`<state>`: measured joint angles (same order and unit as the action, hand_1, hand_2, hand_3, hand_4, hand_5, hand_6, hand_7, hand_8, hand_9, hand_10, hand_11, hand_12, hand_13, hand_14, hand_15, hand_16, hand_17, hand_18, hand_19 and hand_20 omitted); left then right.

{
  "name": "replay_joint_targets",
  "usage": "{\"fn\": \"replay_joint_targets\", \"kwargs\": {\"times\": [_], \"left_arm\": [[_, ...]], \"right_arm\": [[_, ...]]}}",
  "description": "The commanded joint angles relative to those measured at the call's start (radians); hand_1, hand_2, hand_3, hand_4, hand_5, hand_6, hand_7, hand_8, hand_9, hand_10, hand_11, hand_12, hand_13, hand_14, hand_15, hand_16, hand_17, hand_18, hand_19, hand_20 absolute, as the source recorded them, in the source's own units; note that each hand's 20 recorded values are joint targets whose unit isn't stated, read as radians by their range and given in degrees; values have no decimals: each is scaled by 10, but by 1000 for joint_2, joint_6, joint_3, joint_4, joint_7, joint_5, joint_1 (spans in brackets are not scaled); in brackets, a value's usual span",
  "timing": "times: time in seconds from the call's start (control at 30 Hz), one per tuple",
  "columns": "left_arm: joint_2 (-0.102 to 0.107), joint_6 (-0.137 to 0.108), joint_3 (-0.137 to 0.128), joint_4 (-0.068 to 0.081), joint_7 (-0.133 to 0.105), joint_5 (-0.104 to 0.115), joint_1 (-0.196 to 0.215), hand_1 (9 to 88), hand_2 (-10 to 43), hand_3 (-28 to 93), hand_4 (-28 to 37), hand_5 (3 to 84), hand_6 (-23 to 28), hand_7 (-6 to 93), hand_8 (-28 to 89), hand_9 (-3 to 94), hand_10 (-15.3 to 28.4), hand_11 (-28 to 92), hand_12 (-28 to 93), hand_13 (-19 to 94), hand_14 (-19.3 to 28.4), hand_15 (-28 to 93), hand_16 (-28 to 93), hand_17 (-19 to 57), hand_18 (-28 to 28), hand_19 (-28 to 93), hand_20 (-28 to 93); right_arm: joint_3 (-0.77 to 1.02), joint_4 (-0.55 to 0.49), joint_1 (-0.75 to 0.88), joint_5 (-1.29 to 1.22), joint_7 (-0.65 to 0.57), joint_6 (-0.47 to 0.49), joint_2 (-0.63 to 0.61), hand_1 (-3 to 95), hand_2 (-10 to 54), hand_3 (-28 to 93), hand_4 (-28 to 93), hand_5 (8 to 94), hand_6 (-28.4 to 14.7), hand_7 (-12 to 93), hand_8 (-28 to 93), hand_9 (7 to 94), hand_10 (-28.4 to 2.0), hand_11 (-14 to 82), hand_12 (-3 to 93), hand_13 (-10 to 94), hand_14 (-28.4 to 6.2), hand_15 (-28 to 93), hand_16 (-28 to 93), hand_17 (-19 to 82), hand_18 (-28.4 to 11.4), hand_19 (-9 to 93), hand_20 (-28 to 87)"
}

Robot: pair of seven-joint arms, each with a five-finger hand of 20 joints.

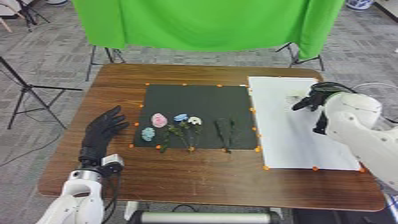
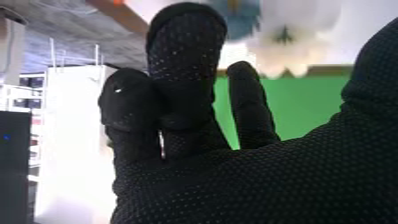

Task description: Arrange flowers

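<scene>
Just past my loosely open right hand (image 1: 314, 100), a cream flower (image 2: 300, 46) is partly cut off, its direction and long axis unclear.

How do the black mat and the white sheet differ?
The black mat is dark and shorter front to back; the white sheet is pale and reaches nearer the table's front edge. The black mat bears several flowers, among them a pink flower; the white sheet has the right hand over its right side. Both lie flat with orange markers along their edges.
</scene>
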<state>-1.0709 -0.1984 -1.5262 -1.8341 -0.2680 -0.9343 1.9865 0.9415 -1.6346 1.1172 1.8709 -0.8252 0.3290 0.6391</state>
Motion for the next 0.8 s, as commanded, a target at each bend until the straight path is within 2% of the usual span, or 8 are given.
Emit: {"fn": "replay_joint_targets", "kwargs": {"times": [0.03, 0.1, 0.2, 0.3, 0.37, 0.5, 0.57, 0.8], "left_arm": [[-6, 16, 17, 16, 44, -2, 34, 204, -10, 709, -283, 437, -17, 149, -83, 440, 125, 182, 112, 376, 169, 305, 3, 60, 152, 110, 204], [-6, 13, 18, 16, 40, 1, 33, 204, -10, 709, -283, 437, -17, 148, -83, 440, 125, 182, 112, 376, 169, 305, 3, 61, 152, 110, 203], [-7, 12, 19, 19, 38, -1, 28, 205, -9, 709, -283, 438, -16, 147, -83, 440, 126, 182, 112, 376, 169, 306, 3, 60, 152, 110, 204], [-10, 12, 21, 20, 34, 0, 25, 205, -8, 709, -283, 438, -16, 148, -82, 440, 126, 183, 111, 376, 169, 306, 3, 60, 152, 111, 204], [-11, 14, 24, 21, 35, 1, 23, 206, -6, 707, -283, 437, -16, 148, -82, 440, 125, 183, 111, 376, 169, 306, 3, 60, 152, 111, 204], [-12, 13, 22, 20, 36, 1, 25, 205, -6, 709, -283, 437, -16, 147, -83, 440, 125, 183, 111, 376, 169, 306, 3, 60, 152, 111, 203], [-11, 9, 19, 18, 37, 2, 27, 204, -7, 711, -283, 436, -14, 148, -83, 440, 125, 183, 111, 375, 169, 306, 2, 60, 151, 111, 203], [-6, 5, 15, 17, 38, 4, 29, 203, -6, 711, -283, 434, -8, 143, -81, 440, 124, 182, 111, 376, 169, 307, 2, 60, 151, 112, 203]], "right_arm": [[-2, 14, 85, 28, -14, -62, 8, 252, -95, 623, -183, 376, 5, 64, -58, 423, -233, 42, 92, 864, -58, 561, 253, 589, -160, 932, 411], [-18, 15, 96, 58, 0, -124, 7, 280, -95, 634, -180, 402, 9, 84, -66, 450, -221, 50, 97, 873, -51, 563, 253, 601, -153, 932, 413], [-64, 23, 97, 111, 19, -274, 7, 344, -95, 661, -187, 463, 17, 121, -89, 518, -192, 65, 115, 894, -37, 575, 257, 624, -144, 932, 445], [-99, 32, 95, 143, 40, -387, 6, 433, -95, 682, -199, 569, 24, 167, -113, 641, -157, 118, 146, 924, -20, 592, 263, 656, -134, 932, 496], [-112, 32, 92, 148, 47, -428, 4, 498, -95, 646, -205, 646, 14, 179, -39, 718, -136, 155, 163, 933, -16, 603, 267, 668, -132, 932, 517], [-99, 23, 81, 153, 54, -465, -1, 590, -92, 622, -206, 766, -1, 191, 33, 862, -108, 113, 296, 937, -10, 639, 257, 689, -131, 932, 543], [-76, 0, 74, 148, 57, -467, -9, 607, -94, 625, -210, 789, -9, 189, 39, 888, -99, 88, 329, 937, -5, 651, 244, 692, -129, 932, 547], [-40, -132, -24, 132, 101, -542, -40, 617, -95, 630, -205, 805, -19, 178, 42, 898, -104, 79, 332, 937, -2, 657, 245, 700, -122, 932, 548]]}}
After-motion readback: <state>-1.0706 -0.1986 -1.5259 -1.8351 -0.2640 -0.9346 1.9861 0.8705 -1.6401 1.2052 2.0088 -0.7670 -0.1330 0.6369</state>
